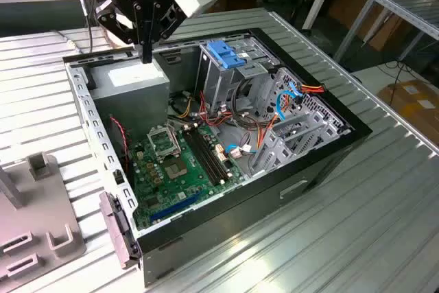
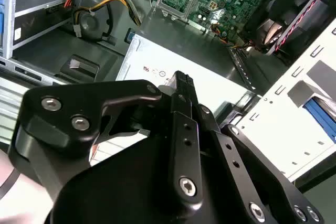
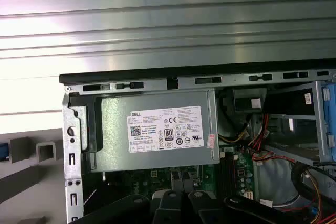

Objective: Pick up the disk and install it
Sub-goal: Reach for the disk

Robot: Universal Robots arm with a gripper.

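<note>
From where I stood there was one arm with one claw. It hung over the rear corner of a single open computer case, which lay on its side on the ribbed metal table. Inside the case I counted one grey power supply bearing one white label, and one green motherboard with one bare processor socket. There was also one metal drive cage with one blocky blue latch sitting on top of it. Off the case, toward the exterior view's left, stood one grey fixture. The claw's two fingers were drawn together into what looked like a single black blade, with nothing gripped between them. The tip pointed down just above the power supply. Of the disk I could make out only a strip of blue rail in the two wrist views. It lay outside the case, past the slotted chassis wall and just beside a grey block of the fixture. The disk was well apart from the claw, with that wall standing between the two.
</note>
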